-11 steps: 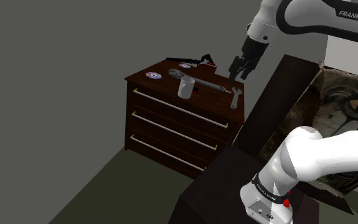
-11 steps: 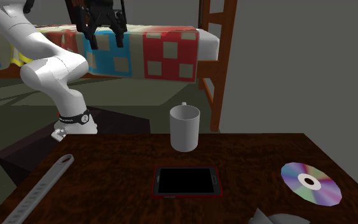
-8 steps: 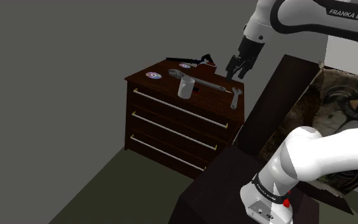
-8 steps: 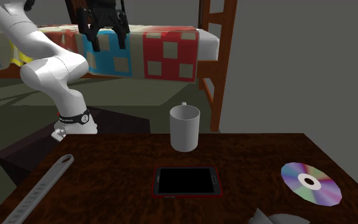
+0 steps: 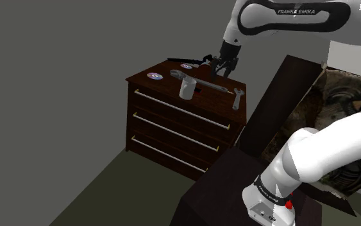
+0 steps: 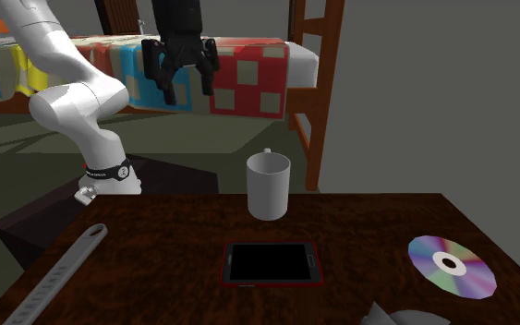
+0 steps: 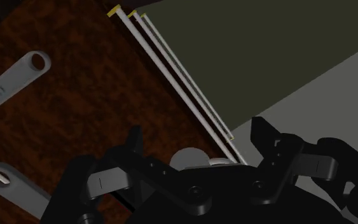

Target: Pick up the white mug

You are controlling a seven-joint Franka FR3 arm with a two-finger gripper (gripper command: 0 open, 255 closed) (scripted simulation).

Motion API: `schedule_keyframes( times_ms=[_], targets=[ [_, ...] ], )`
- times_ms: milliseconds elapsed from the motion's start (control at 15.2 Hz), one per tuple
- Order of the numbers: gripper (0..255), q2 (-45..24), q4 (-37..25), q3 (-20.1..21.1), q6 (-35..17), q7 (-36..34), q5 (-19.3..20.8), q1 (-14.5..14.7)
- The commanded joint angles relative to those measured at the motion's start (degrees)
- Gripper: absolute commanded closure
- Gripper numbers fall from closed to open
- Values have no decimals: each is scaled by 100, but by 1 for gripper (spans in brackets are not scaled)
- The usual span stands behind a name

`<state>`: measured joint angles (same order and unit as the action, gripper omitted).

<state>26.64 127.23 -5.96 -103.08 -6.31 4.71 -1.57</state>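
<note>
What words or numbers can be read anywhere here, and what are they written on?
"FRANKA EMIKA": on the arm's dark upper link.
Marks on the black band at the arm's base: too small to read.
White mug: no text.

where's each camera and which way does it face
Shoulder view: beside the stand, looking down at the dresser; arm shows.
Second exterior view: low on the dresser top, facing the arm across the mug; gripper shows.
Wrist view: on the gripper, aimed at the dresser top; fingers show.
First two share the mug.
</note>
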Motion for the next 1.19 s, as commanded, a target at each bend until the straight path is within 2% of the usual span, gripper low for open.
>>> schedule_keyframes(
  times_ms=[0, 396, 792, 1122],
  targets=[
    [0, -505, -304, -81, -135, 24, -72, -5],
    [0, -1953, -1321, -337, -351, 207, -368, -65],
    [0, -3441, -2619, -503, -292, 418, -784, -219],
    [0, -3542, -2424, -498, -578, 440, -812, -231]
  ],
)
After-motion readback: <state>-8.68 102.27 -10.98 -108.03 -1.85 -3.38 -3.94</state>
